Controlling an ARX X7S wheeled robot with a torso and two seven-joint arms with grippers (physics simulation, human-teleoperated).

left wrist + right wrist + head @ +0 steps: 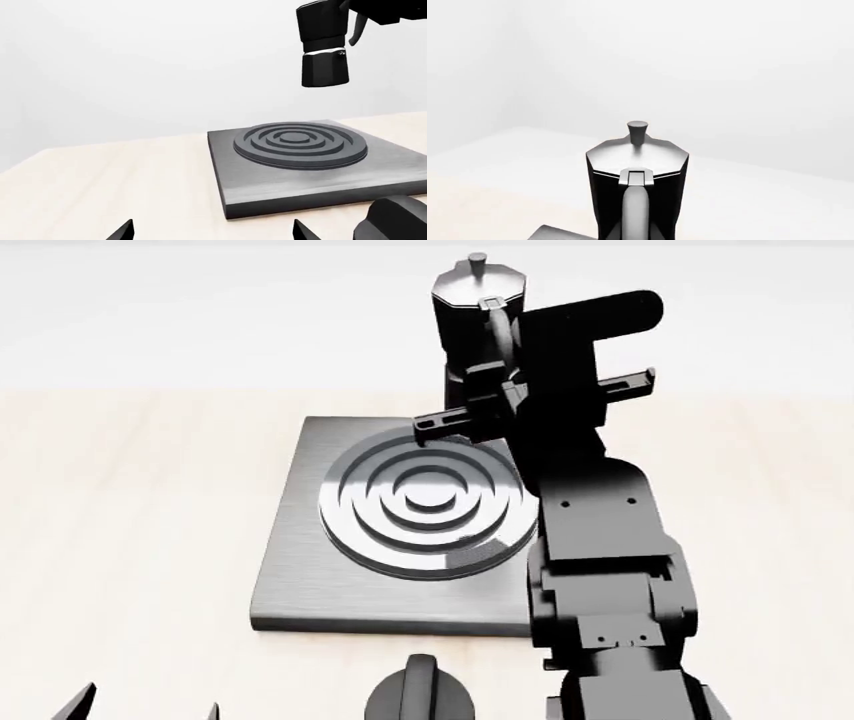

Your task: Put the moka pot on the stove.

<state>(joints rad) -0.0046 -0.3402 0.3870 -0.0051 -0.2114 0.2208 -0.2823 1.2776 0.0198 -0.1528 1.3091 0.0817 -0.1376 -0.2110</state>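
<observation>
Holding the moka pot (478, 315) in the air with my right claw (497, 390), I see it upright: its long axis runs straight up and down, silvery lid and small knob on top, black faceted base hanging lowest. Its curved handle faces back toward the right arm, and in the right wrist view the handle (638, 207) runs down the near face of the pot directly toward the camera. I can read no brand, label or writing on the pot or on anything else.

From the left wrist view the pot (324, 52) hangs clear above the stove (313, 175), with open air between its base and the ring burner (300, 144); it sits over the far side of the plate, not centred on the rings. In the head view it appears beyond the far edge of the stove (300, 570).

My right claw is pinching the pot at the handle side, its dark fingers standing to either side of the handle; how tight the jaws are I cannot make out exactly.

My left claw (212, 231) is low near the table (120, 175), in front of the stove, spread wide with nothing between its tips. A squat black knob (423, 695) sits just in front of the stove's near edge
</observation>
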